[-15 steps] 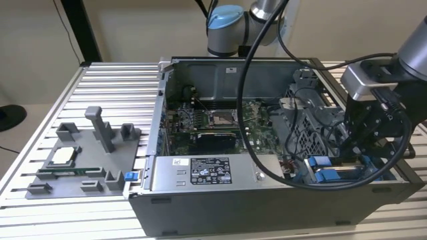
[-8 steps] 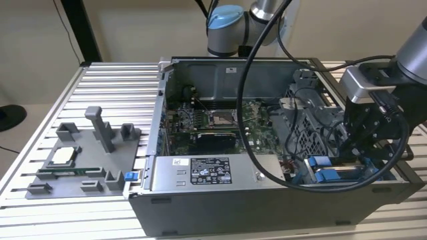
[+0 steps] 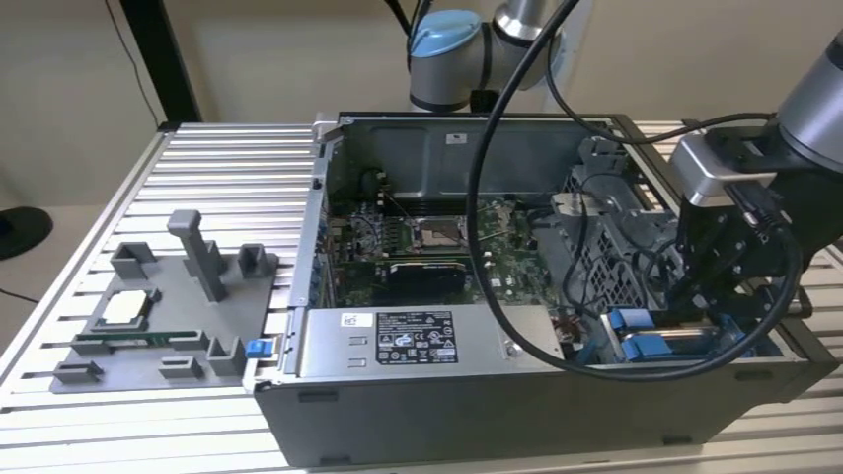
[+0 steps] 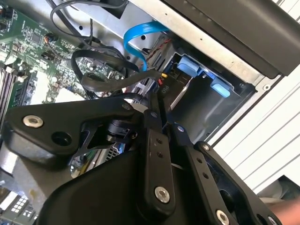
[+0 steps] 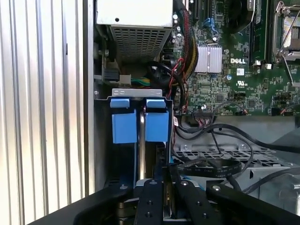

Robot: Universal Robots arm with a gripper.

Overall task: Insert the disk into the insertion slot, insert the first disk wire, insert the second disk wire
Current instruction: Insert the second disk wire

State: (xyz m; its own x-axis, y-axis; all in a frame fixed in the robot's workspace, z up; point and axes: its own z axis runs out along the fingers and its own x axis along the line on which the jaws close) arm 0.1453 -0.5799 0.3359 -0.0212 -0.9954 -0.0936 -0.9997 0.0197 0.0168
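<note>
1. An open computer case (image 3: 435,425) lies on a ribbed metal table (image 3: 79,247), seen from above in the exterior view. A grey parts tray (image 3: 172,316) sits on the table at about nine o'clock from the case.

2. Inside the case, a green motherboard (image 3: 421,242) fills the middle. A grey box with a white-and-black label (image 3: 415,341) sits at six o'clock from it.

3. The robot arm (image 3: 816,109) reaches in from two o'clock of the exterior view, trailing thick black cables (image 3: 495,197) across the case.

4. The insertion slot (image 5: 105,140), a grey sheet-metal bay, is at the case's corner near four o'clock of the exterior view. In the first wrist view, two bright blue plastic pieces (image 5: 139,125) stand side by side in its mouth with a silvery edge between them. I judge the disk (image 5: 141,154) to be seated there already (its label is hidden, so this is a reading, not a certainty).

5. The gripper (image 5: 165,185) is directly over the slot, its fingers (image 4: 157,159) drawn narrowly together. Something thin sits between them, but I cannot tell what.

6. A light-blue flat wire (image 4: 138,40) and dark wires (image 4: 103,70) hang loose beside the bay in the second wrist view. The first step looks done. Whether either wire is plugged in is hidden.
</note>
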